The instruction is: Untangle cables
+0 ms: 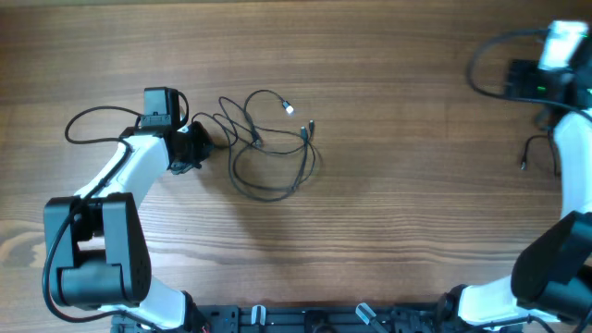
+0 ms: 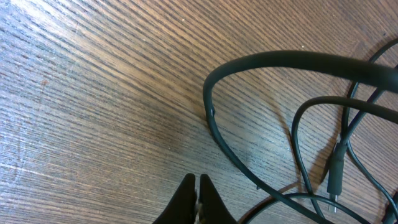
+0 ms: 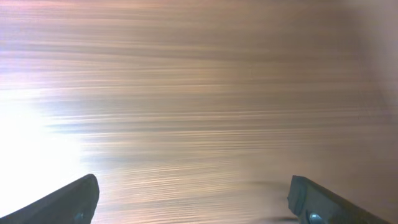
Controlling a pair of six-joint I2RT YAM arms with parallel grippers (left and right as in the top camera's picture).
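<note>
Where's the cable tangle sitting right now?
In the overhead view, the cables lie in loose loops on the left half of the table, with the shut left claw right at their left edge.

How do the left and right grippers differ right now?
The left gripper is shut, fingers together; the right gripper is wide open. The left gripper sits at the edge of the cables; the right gripper is far from them, over bare table. Neither visibly holds a cable.
</note>
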